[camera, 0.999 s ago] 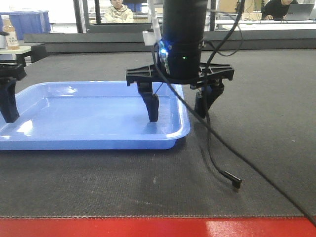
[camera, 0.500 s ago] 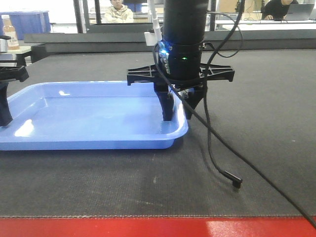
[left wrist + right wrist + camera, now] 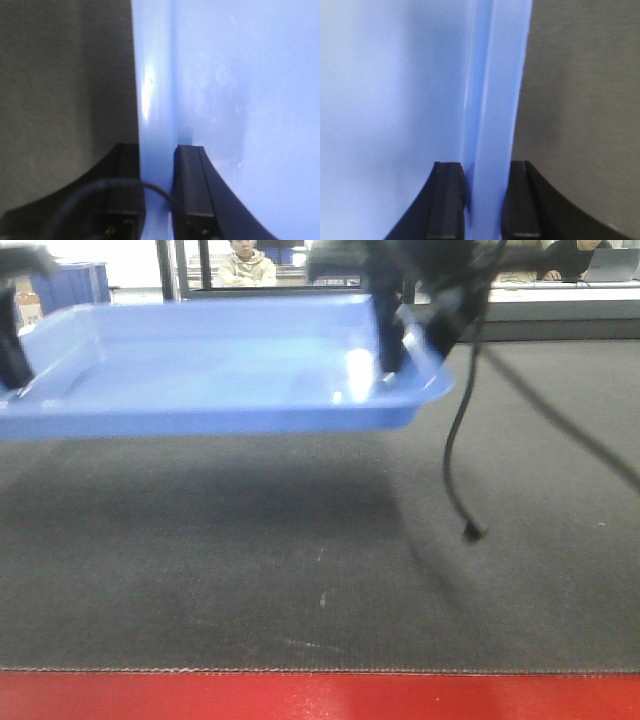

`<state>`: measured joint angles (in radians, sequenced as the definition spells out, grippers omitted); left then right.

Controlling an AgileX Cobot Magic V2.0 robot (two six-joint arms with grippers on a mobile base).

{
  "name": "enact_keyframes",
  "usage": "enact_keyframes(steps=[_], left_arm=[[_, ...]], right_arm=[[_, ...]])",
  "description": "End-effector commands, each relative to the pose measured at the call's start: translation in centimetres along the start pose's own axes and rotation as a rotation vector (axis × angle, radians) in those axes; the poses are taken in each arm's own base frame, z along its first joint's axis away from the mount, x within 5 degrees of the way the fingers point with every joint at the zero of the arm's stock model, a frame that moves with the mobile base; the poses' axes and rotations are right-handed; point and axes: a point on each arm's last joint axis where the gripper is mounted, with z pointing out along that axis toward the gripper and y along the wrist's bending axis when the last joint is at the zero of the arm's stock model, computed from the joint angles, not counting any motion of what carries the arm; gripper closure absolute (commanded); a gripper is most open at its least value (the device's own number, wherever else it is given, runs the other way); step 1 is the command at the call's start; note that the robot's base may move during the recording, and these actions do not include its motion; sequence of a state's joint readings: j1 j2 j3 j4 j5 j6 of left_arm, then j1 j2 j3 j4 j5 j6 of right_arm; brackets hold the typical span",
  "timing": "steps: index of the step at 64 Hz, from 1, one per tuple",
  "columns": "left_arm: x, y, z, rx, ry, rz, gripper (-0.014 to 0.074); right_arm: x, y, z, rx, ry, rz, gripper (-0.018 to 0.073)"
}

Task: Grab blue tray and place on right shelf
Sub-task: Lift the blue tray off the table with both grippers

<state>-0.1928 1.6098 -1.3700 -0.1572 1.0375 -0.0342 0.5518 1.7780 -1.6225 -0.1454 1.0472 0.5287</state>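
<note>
The blue tray (image 3: 200, 380) hangs in the air above the dark-matted worktop (image 3: 300, 580), casting a shadow on the mat and tilted slightly, with its right end higher. The left gripper (image 3: 157, 152) is clamped on the tray's left rim, one finger inside and one outside. The right gripper (image 3: 487, 167) pinches the right rim the same way, and a loose black cable (image 3: 455, 460) dangles beside it.

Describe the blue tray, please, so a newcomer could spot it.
Start at the dark mat with its red edge. Above it hangs a wide, shallow light-blue tray, clamped by the left gripper and right gripper; the bin behind is darker blue.
</note>
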Motion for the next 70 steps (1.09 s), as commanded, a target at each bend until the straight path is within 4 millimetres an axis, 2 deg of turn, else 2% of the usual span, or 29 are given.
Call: enact_keyframes(steps=[1, 10, 22, 31, 38, 57, 70], left_arm=[[0.4, -2.2, -3.4, 0.036, -0.084, 0.041, 0.0638], [1.6, -4.3, -4.7, 0.067, -0.073, 0.079, 0.0638], [3.5, -6.3, -6.1, 0.104, -0.075, 0.125, 0.0638], [5.3, -6.8, -6.2, 0.112, -0.051, 0.136, 0.0638], [6.7, -7.4, -6.8, 0.126, -0.037, 0.151, 0.0638], [8.8, -8.7, -10.4, 0.186, -0.108, 0.185, 0.0638], [8.9, -8.5, -13.5, 0.188, -0.166, 0.198, 0.0638]], right_arm=[[0.0, -1.3, -5.0, -0.04, -0.126, -0.024, 0.05], [2.3, -3.5, -7.3, 0.004, -0.135, -0.036, 0.05], [5.6, -5.3, -9.1, 0.022, -0.116, -0.038, 0.05], [7.5, -6.4, -10.5, 0.017, -0.128, -0.034, 0.05], [8.8, -7.2, -12.3, 0.01, -0.149, -0.026, 0.05], [10.4, -8.4, -16.0, -0.027, -0.227, -0.005, 0.05], [10.6, -8.6, -16.2, -0.027, -0.229, -0.003, 0.05]])
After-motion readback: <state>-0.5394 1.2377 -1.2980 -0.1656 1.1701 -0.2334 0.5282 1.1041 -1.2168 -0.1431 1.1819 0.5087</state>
